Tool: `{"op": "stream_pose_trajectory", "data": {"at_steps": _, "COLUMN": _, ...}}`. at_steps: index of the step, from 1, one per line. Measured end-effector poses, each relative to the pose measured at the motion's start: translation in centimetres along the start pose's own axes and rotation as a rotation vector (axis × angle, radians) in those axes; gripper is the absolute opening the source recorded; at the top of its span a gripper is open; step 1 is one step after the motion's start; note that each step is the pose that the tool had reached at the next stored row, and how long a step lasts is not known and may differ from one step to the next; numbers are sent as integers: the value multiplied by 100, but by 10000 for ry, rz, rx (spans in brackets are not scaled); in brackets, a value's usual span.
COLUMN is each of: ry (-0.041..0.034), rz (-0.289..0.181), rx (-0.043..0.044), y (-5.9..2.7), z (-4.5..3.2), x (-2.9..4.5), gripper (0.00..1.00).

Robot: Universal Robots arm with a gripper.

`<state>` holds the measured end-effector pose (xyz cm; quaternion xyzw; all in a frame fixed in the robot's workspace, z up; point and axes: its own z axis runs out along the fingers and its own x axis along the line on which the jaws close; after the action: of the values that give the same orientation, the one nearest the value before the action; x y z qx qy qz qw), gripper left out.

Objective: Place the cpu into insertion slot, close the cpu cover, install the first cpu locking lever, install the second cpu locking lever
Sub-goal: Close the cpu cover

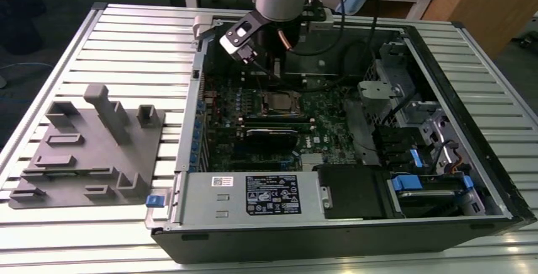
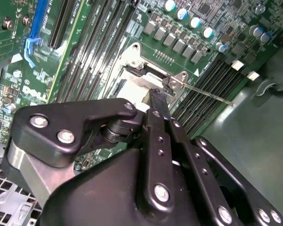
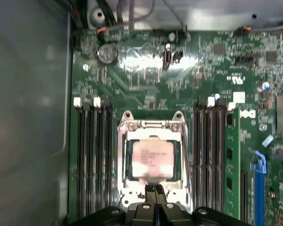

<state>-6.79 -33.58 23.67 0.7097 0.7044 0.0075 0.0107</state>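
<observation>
The cpu (image 3: 153,159), a silvery square chip, lies flat in the insertion slot (image 3: 129,162) on the green board; it also shows in the exterior view as the cpu (image 1: 281,102). The cpu cover (image 3: 153,124), a silvery frame, lies down around the chip, its window showing the top. A thin locking lever (image 2: 203,90) sticks out beside the socket. My gripper (image 3: 154,189) is shut with nothing between its fingers, its tips right at the socket's edge. In the second wrist view the gripper (image 2: 155,96) rests by the cover (image 2: 144,77). The exterior view has my gripper (image 1: 269,80) just behind the socket.
The open computer case (image 1: 189,129) lies on a slatted table. Rows of memory slots (image 3: 92,160) flank the socket. A black card (image 1: 271,137), a power supply (image 1: 252,195) and drive bays (image 1: 429,186) fill the case. Cables (image 1: 353,53) hang behind. A grey fixture (image 1: 88,148) sits at the exterior view's left.
</observation>
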Motion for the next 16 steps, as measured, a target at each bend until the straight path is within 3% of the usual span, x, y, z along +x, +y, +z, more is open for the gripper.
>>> {"op": "stream_pose_trajectory", "data": {"at_steps": 5, "ry": 4, "rz": -2, "rx": 12, "y": 7, "z": 4, "x": 1, "gripper": 11}}
{"op": "stream_pose_trajectory", "data": {"at_steps": 11, "ry": 3, "rz": -1, "rx": 12, "y": 113, "z": 14, "x": 1, "gripper": 11}}
{"op": "stream_pose_trajectory", "data": {"at_steps": 16, "ry": 3, "rz": 1, "rx": 12, "y": 129, "z": 52, "x": 2, "gripper": 11}}
